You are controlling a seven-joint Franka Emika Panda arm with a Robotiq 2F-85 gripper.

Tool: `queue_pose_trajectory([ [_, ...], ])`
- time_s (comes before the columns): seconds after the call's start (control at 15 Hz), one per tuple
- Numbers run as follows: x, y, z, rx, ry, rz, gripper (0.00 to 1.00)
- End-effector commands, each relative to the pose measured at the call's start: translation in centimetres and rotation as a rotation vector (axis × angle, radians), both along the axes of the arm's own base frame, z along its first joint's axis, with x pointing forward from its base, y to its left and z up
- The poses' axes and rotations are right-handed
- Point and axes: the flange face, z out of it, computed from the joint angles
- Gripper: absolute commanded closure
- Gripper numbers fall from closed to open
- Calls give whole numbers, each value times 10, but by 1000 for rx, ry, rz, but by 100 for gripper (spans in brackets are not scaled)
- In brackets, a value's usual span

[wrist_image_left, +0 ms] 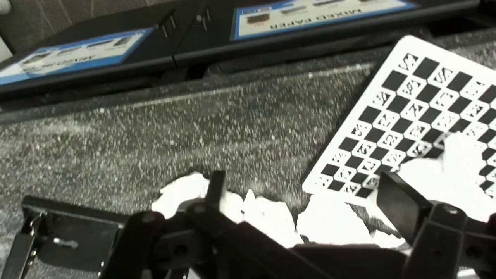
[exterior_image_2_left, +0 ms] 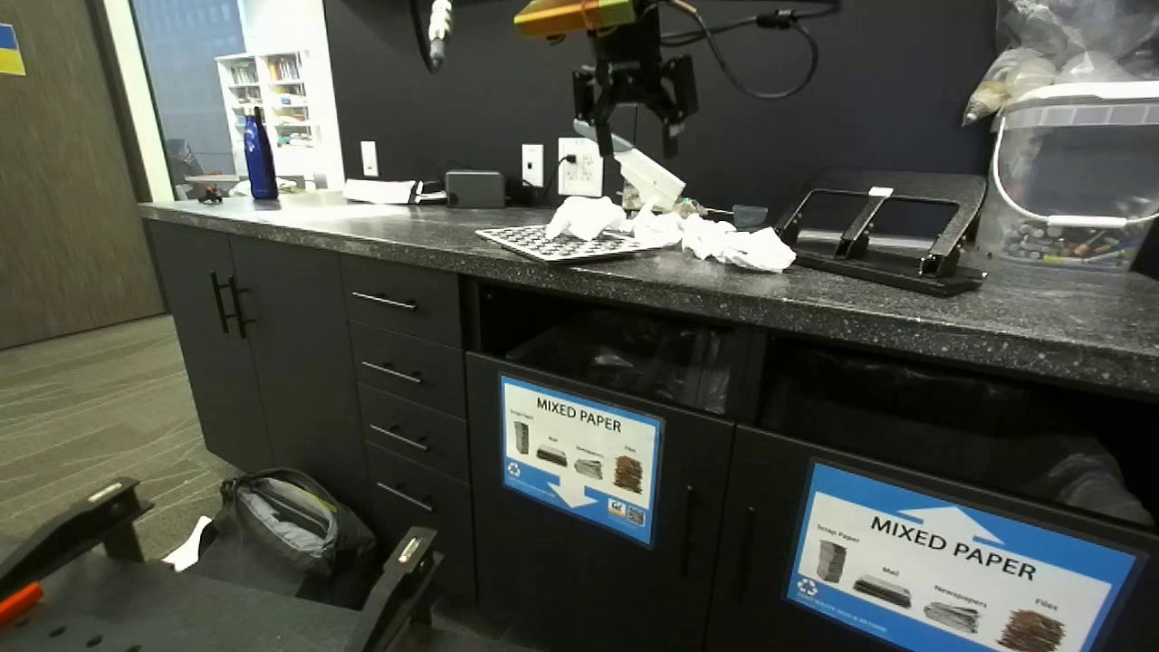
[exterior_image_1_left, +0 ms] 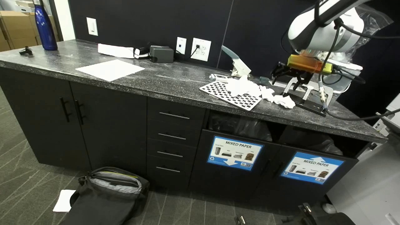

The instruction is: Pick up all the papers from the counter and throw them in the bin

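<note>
Down on the floor [exterior_image_1_left: 175,203] before the cabinets [exterior_image_1_left: 107,125], you have an open dark bag [exterior_image_1_left: 107,200]. Next come the two bins [exterior_image_1_left: 231,178], labelled MIXED PAPER, beneath the surface [exterior_image_1_left: 175,84]. On that surface, near its front edge, lies the checkered sheet [exterior_image_1_left: 234,99]; your papers [exterior_image_2_left: 659,228] sit crumpled, partly on it and partly between it and the low stand [exterior_image_2_left: 860,226]. Your hand [exterior_image_2_left: 637,145] hangs above the surface, its fingers [wrist_image_left: 401,209] spread apart. Farther back you see a grey box [exterior_image_1_left: 161,54] near the dark wall [exterior_image_1_left: 140,22].
</note>
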Motion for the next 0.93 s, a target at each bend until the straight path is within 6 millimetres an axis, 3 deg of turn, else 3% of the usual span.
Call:
queue_pose_trajectory([
  [0.0,38,-21,21,-12,-27,-60,0],
  [0.2,57,-55,-7,-32,36,-105,0],
  [0.53,70,-99,-55,40,144,-63,0],
  [0.87,82,-134,-63,42,173,-8,0],
])
